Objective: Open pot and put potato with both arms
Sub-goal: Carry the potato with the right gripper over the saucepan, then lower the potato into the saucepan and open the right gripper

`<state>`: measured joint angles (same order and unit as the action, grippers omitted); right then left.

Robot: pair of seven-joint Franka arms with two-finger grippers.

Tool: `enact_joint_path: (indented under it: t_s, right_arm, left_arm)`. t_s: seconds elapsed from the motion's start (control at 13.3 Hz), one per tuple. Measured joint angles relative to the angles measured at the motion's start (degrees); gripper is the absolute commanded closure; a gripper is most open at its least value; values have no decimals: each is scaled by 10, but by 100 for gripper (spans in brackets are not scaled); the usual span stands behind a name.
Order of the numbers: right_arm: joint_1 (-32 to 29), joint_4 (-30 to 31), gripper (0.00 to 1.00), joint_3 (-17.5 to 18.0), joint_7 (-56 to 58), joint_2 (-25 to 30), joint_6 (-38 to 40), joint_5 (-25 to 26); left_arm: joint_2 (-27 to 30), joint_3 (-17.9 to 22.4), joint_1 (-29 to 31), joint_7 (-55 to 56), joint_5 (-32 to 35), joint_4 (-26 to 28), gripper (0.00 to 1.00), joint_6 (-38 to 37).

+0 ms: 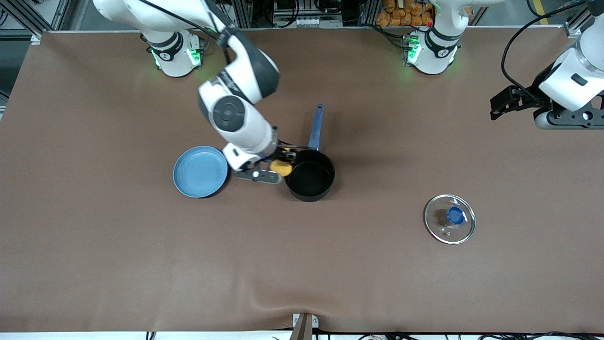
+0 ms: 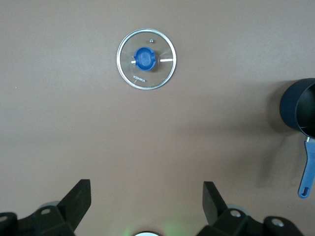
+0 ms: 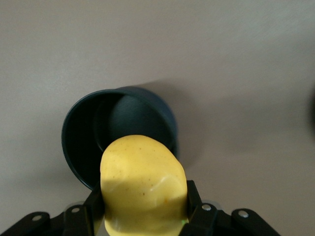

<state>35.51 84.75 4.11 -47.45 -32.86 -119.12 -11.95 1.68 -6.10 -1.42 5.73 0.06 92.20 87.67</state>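
- The right claw (image 1: 278,165) pinches the potato (image 1: 281,167) between its two fingers, just above the rim of the pot (image 1: 310,175) on the side toward the blue plate (image 1: 200,171).
- The pot stands open on the worktop (image 1: 141,259) near its middle, its blue handle (image 1: 316,126) pointing toward the robot bases.
- The glass lid (image 1: 449,218) lies flat on the worktop, knob up, well apart from the pot, toward the left arm's end.
- The left claw (image 2: 147,206) is spread and holds nothing; the left arm waits high over that end of the worktop.
- Step in hand, as judged: carry the potato over the pot mouth and release it.
- Centre the potato over the dark interior before opening; in the right wrist view the potato (image 3: 142,184) overlaps only the pot's edge.
- Lower it inside the wall before release, so it cannot bounce out.
- Keep the fingers clear of the rim; a knock could shift the pot.
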Motion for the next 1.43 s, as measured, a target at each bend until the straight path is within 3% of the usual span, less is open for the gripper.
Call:
enact_joint_path:
  t_s: [0.23,0.83,0.9,0.98,1.05,1.13,1.2,1.43]
  right_arm:
    - [27,-32,100,-2,-50,-64,-45,9]
    - [43,-39,100,-5,-79,-128,-116,21]
    - [44,-39,84,-5,-85,-135,-127,21]
    - [44,-40,47,-5,-91,-141,-135,21]
    - [45,-40,21,-5,-95,-144,-138,21]
    - [46,-40,7,-5,-98,-146,-138,21]
    - [47,-42,0,-5,-100,-146,-138,21]
    - [48,-55,0,-5,-102,-146,-138,21]
  left_arm:
    - [0,0,0,0,0,1,0,2]
    - [2,-7,0,-1,0,4,0,3]
    - [2,-7,0,-1,0,5,0,4]
    - [2,-7,0,-1,0,6,0,5]
    - [2,-7,0,-1,1,7,0,5]
    - [2,-7,0,-1,1,8,0,5]
    - [2,-7,0,-1,1,8,0,5]
    - [2,-7,0,-1,1,8,0,6]
